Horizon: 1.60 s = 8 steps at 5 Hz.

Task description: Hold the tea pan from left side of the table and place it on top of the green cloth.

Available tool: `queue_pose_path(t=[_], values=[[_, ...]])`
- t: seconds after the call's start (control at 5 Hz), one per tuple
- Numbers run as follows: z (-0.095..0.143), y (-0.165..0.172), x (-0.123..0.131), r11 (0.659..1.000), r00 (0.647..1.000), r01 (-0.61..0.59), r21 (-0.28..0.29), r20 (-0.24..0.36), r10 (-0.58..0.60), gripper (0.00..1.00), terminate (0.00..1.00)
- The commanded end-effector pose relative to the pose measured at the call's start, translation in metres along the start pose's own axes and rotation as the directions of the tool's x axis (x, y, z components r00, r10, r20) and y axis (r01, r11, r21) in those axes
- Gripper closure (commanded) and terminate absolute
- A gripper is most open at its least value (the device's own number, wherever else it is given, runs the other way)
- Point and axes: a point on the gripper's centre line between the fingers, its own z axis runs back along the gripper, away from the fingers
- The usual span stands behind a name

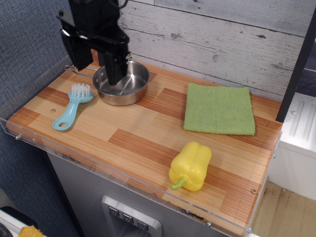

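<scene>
The shiny steel tea pan [129, 89] sits at the back left of the striped wood table [143, 143], its thin wire handle pointing left behind my arm. My black gripper [96, 73] hangs open over the pan's left rim, one finger [113, 69] over the bowl and the other [77, 55] outside near the handle. It holds nothing. The light-green cloth [219, 109] lies flat at the back right, well apart from the pan.
A light-blue brush [73, 106] lies just left of the pan. A yellow bell pepper [190, 166] sits near the front edge, in front of the cloth. A clear acrylic rim runs round the table. A grey plank wall stands behind.
</scene>
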Motion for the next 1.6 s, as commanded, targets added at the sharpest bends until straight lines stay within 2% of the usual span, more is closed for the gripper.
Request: queue_pose_path(t=[0.0, 0.4, 0.8, 1.0, 1.2, 1.4], values=[[-0.032, 0.008, 0.025, 0.999, 1.000, -0.007, -0.042, 0.016, 0.008, 0.00, 0.00], [-0.061, 0.015, 0.049, 1.000, 1.000, -0.015, -0.020, -0.010, 0.015, 0.00, 0.00], [-0.080, 0.020, 0.072, 1.000, 1.000, -0.004, 0.003, -0.022, 0.004, 0.00, 0.00], [-0.090, 0.016, 0.075, 1.000, 0.999, -0.014, -0.001, -0.037, 0.014, 0.00, 0.00], [-0.095, 0.011, 0.069, 0.999, 0.999, -0.044, 0.000, -0.013, 0.044, 0.00, 0.00], [-0.104, 0.009, 0.063, 0.996, 0.995, -0.084, -0.004, -0.048, 0.083, 0.00, 0.00]])
